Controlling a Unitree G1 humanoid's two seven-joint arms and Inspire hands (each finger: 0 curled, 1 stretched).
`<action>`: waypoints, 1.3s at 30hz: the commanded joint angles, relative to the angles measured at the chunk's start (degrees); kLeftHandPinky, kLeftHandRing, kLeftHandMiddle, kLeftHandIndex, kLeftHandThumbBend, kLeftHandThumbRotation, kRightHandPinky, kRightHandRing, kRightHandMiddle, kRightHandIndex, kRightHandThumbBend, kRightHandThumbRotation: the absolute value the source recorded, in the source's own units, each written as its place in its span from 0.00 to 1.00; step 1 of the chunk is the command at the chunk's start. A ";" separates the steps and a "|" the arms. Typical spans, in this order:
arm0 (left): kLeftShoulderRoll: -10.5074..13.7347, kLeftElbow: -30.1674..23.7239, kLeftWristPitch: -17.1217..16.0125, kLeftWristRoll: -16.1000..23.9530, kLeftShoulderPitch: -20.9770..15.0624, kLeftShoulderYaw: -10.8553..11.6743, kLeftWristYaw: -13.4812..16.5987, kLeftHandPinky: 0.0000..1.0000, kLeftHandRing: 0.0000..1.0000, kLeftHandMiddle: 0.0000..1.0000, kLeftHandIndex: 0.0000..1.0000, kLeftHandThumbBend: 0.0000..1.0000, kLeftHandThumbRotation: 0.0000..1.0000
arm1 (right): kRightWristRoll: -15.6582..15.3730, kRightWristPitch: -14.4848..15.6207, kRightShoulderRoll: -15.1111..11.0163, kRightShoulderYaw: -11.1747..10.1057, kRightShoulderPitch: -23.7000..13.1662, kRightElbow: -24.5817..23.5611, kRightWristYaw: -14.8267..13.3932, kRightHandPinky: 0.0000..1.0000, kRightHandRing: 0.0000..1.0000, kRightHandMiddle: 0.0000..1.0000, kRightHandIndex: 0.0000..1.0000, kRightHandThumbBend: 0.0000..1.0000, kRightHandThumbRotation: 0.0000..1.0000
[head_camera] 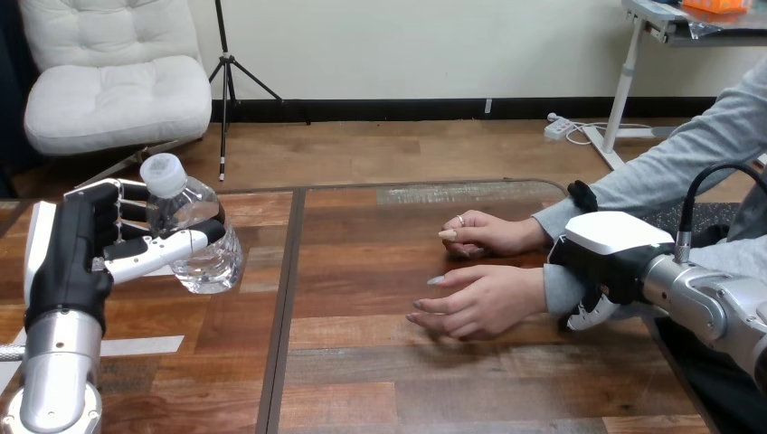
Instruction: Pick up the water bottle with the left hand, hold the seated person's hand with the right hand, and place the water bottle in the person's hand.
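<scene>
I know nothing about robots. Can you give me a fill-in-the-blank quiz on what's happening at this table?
The left robot hand grips a water bottle with a ____ cap.
The person's nearer hand rests on the wooden ____, its wrist gripped by the right robot hand.
The bottle is at the view's ____, the person's hands at its right.
Missing words: white; table; left.

The water bottle (194,240) is sitting in the left hand (81,258) over the tabletop's (380,380) left edge; the right hand (606,262) is clasping the person's wrist (556,291) near the right edge.
</scene>
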 commanded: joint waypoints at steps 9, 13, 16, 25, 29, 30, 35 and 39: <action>-0.06 -3.77 -2.50 -0.24 -2.73 0.10 0.10 0.32 0.36 0.40 0.43 0.70 0.00 | 2.73 -1.48 -0.25 -3.05 -3.64 -1.31 -1.96 0.23 0.28 0.35 0.38 0.54 0.00; -0.36 -3.91 -2.35 -0.69 -2.76 0.28 0.11 0.32 0.36 0.40 0.43 0.70 0.00 | 3.32 -1.75 -0.42 -3.58 -3.70 -1.44 -1.96 0.23 0.28 0.35 0.38 0.54 0.00; -0.40 -3.90 -2.44 -0.84 -2.73 0.34 0.06 0.32 0.36 0.40 0.43 0.70 0.00 | 3.68 -1.94 -0.59 -3.84 -3.75 -1.73 -2.04 0.23 0.27 0.35 0.37 0.53 0.00; -0.31 -3.76 -2.43 -1.02 -2.68 0.43 -0.10 0.32 0.35 0.40 0.43 0.71 0.00 | 5.14 -3.36 -0.99 -5.30 -3.69 -2.58 -2.35 0.21 0.25 0.33 0.35 0.53 0.00; -0.32 -3.81 -2.39 -0.92 -2.68 0.37 -0.03 0.32 0.35 0.40 0.43 0.71 0.00 | 5.21 -3.57 -1.18 -5.65 -3.90 -2.74 -2.03 0.21 0.26 0.33 0.35 0.53 0.00; -0.33 -3.81 -2.38 -0.89 -2.68 0.36 -0.01 0.32 0.35 0.40 0.43 0.71 0.00 | 5.20 -3.63 -1.21 -5.73 -3.94 -2.79 -1.95 0.21 0.26 0.33 0.35 0.52 0.00; -0.33 -3.46 -3.01 -1.05 -2.68 0.39 -0.16 0.31 0.35 0.40 0.43 0.70 0.00 | 5.69 -4.14 -1.40 -6.59 -4.19 -3.19 -1.41 0.22 0.27 0.34 0.35 0.52 0.00; -0.25 -3.45 -2.97 -0.93 -2.63 0.32 -0.21 0.31 0.35 0.39 0.43 0.70 0.00 | 6.31 -4.17 -1.49 -7.06 -4.35 -3.57 -0.80 0.22 0.27 0.34 0.35 0.52 0.00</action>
